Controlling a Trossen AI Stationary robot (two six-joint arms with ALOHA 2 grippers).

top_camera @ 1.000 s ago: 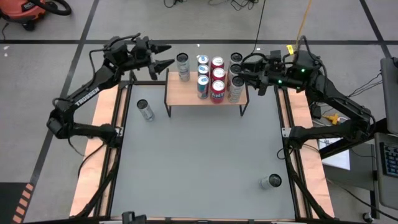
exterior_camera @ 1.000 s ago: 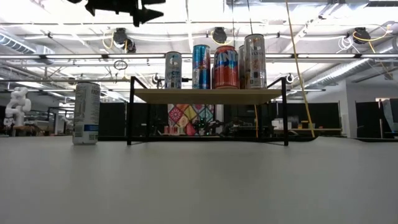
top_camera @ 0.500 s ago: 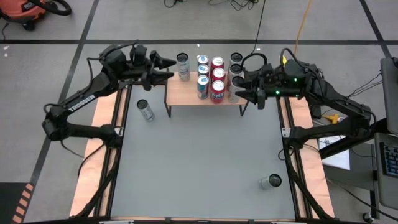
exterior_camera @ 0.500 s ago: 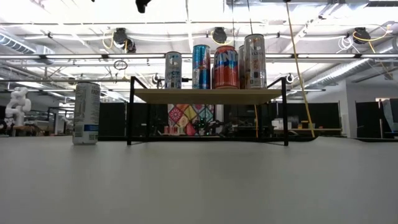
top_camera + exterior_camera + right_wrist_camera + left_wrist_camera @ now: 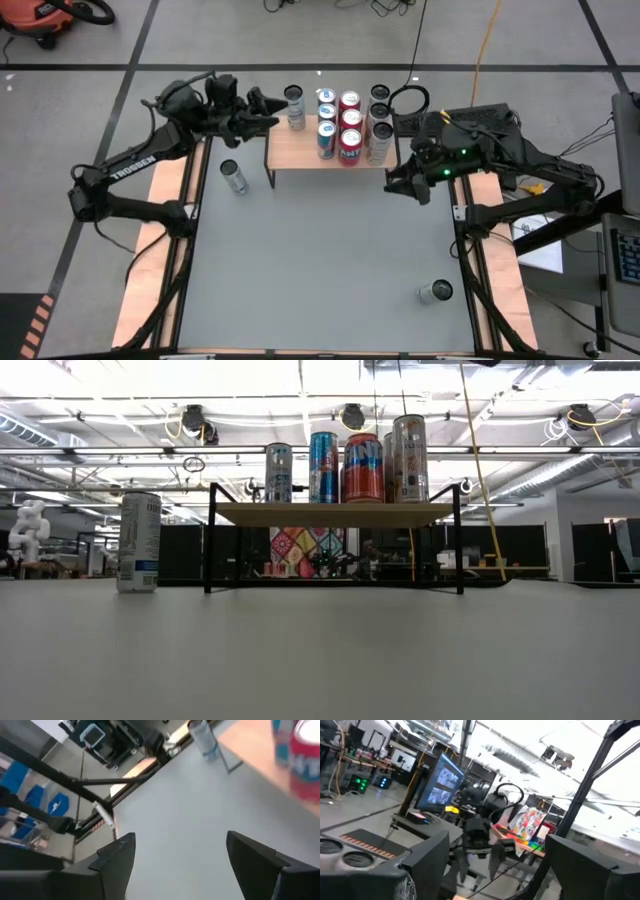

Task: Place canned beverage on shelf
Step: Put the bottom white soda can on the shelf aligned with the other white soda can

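Observation:
The shelf (image 5: 300, 150) stands at the table's far side on thin black legs, and several cans (image 5: 349, 125) stand upright on its wooden top (image 5: 330, 513). One silver can (image 5: 233, 177) stands on the table left of the shelf, also seen as a can (image 5: 138, 542) in the low view and a can (image 5: 204, 739) in the right wrist view. Another can (image 5: 435, 292) rests on the table near the right front. My left gripper (image 5: 272, 110) hovers open by the shelf's far-left corner. My right gripper (image 5: 395, 187) hangs open just in front of the shelf's right end, tipped down at the table.
Long pale wooden boards with black rails run along the table's left side (image 5: 165, 230) and right side (image 5: 490, 290). The grey tabletop (image 5: 320, 260) in front of the shelf is free room. Cables and floor lie beyond the far edge.
My left gripper has swung a little toward the shelf, risen out of the low view and rolled about its own line. My right gripper has drawn back from the cans at the shelf's right end toward the near edge, sinking and tipping downward. No can has moved.

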